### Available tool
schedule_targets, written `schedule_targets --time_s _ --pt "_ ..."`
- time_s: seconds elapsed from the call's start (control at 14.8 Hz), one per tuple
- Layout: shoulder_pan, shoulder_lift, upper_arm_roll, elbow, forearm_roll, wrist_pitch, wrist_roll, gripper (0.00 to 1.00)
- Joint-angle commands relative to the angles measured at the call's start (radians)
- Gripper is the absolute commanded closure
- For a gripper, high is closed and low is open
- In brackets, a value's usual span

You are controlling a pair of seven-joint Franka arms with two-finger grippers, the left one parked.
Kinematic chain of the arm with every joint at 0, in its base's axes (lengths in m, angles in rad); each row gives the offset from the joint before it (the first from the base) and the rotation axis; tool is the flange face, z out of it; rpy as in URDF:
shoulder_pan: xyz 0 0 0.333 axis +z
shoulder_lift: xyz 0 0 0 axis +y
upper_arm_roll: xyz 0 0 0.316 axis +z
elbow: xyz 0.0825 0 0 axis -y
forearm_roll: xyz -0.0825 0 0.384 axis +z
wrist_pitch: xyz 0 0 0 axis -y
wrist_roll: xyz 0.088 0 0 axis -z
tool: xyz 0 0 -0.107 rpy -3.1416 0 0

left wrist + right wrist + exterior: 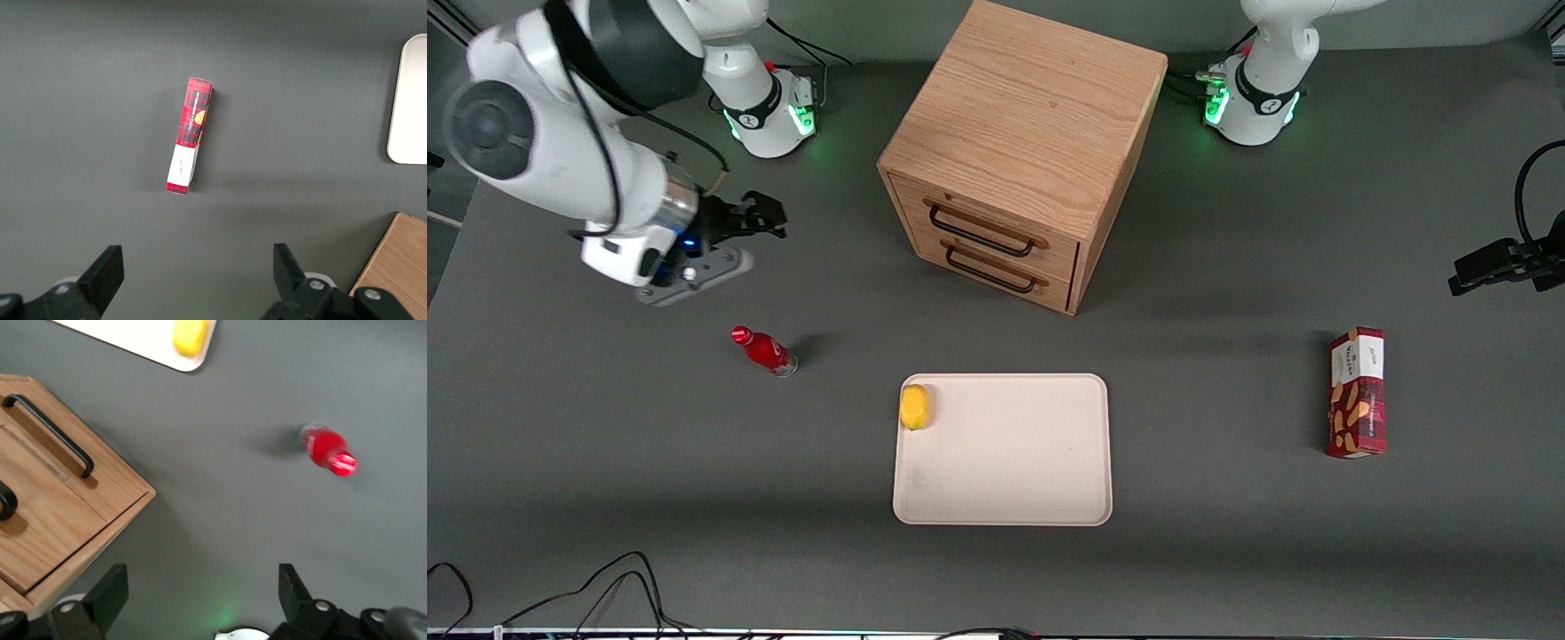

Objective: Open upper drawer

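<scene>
The oak cabinet (1024, 133) stands at the middle of the table, its front turned toward the front camera. Its upper drawer (996, 233) is pushed in flush, and a thin black wire handle (985, 229) runs across its face. The bottom drawer (996, 276) below it is also shut. My gripper (769, 216) hangs open and empty over bare table, off the cabinet's side toward the working arm's end, well apart from the handle. The right wrist view shows the gripper (200, 600) with its black fingers (107, 593) spread wide, the upper drawer (47, 527) and one end of its handle (5, 503).
A red bottle (765, 351) (328, 448) stands on the table nearer the front camera than my gripper. A beige tray (1005, 480) (133, 337) lies in front of the cabinet with a yellow lemon (914, 406) (189, 337) in it. A red biscuit box (1357, 391) (190, 133) lies toward the parked arm's end.
</scene>
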Motion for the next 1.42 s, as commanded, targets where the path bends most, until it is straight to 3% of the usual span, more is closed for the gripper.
schedule_targets --time_s 0.0,0.34,0.47,0.68,0.88,1.35 --pt "-0.003 0.097 0.054 0.098 0.019 0.005 -0.059 0.0" --pt "0.034 0.23 0.139 0.224 0.011 0.014 -0.148 0.0" --pt "0.081 0.258 0.149 0.232 0.013 0.071 -0.155 0.0" --pt "0.085 0.298 0.193 0.232 0.059 0.111 -0.158 0.0" --pt "0.089 0.316 0.245 0.221 0.059 0.168 -0.172 0.0" --pt "0.169 0.359 0.246 0.217 0.048 0.235 -0.236 0.0"
